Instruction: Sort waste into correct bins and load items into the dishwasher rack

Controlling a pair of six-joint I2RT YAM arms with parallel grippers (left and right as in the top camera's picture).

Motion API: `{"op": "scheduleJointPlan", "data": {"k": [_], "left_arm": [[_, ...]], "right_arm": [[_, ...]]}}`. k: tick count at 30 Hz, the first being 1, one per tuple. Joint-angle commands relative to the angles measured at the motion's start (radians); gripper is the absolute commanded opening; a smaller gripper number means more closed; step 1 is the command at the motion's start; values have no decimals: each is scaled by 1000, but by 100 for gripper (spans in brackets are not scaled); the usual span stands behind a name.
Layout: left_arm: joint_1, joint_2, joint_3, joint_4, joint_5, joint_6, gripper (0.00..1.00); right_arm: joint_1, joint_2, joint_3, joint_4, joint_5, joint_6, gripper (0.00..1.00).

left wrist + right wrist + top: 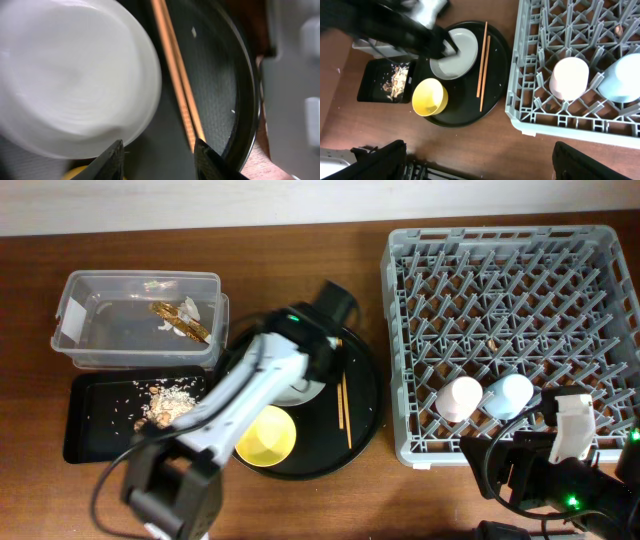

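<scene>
My left gripper (159,160) is open and empty, low over the round black tray (215,90), between the pale plate (70,75) and the wooden chopsticks (177,85). In the overhead view it (325,370) hides part of the plate (300,392). The yellow bowl (265,433) stands in front of the plate, with the chopsticks (343,405) to its right. The pink cup (460,398) and blue cup (508,395) stand upside down in the grey rack (510,270). My right gripper (480,162) is open and empty over the table, in front of the rack.
The clear tub (100,320) at the back left holds the golden wrapper (185,322) and white tissue (190,307). The shallow black tray (95,420) in front of it holds food scraps (165,405). The rack's front edge (560,120) lies close to my right gripper.
</scene>
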Motion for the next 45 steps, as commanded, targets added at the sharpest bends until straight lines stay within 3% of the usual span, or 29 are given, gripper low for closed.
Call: {"op": "scheduleJointPlan", "data": {"k": [1,4,5,8,10,14,16,17,19,20,22,24,28,32,42,45], "left_arm": [[-96,128,-17,24,-30,-98,41],[-151,133,-17,-13,-23,-143,37],[-154,80,-17,-41,-6,-143,41],[-158,-196,-17,-118,-45,-143,62],[-193,-391,-17,-178,-136,-142,99],[-216,-613,-17,-288,-198,-112,99],[-193,-661,-17,-261,-301,-111,99],[-167,-695,-31,-166,-323,20,99],[-67,-803,-111,31,-182,277,99],[9,-874,-179,111,-91,347,99],[257,-1136,-504,356,152,460,99],[331,-1342,-754,497,184,522,99],[399,-1668,-1219,733,184,525,99],[399,-1871,-1554,940,172,525,99],[417,-1872,-1551,932,169,525,99],[417,-1872,-1551,932,169,525,99]], "right_arm": [[6,-3,2,0,9,3,93],[6,-3,2,-13,9,3,99],[6,-3,2,-16,9,3,99],[6,-3,2,-16,9,3,99],[6,-3,2,-16,9,3,98],[6,-3,2,-16,9,3,99],[6,-3,2,-16,9,3,99],[6,-3,2,-16,9,3,99],[6,-3,2,-16,9,3,99],[6,-3,2,-16,9,3,99],[6,-3,2,-16,9,3,99],[6,-3,2,-16,9,3,99],[6,-3,2,-16,9,3,99],[6,-3,2,-16,9,3,99],[6,-3,2,-14,8,4,99],[6,-2,2,134,-72,50,99]]}}
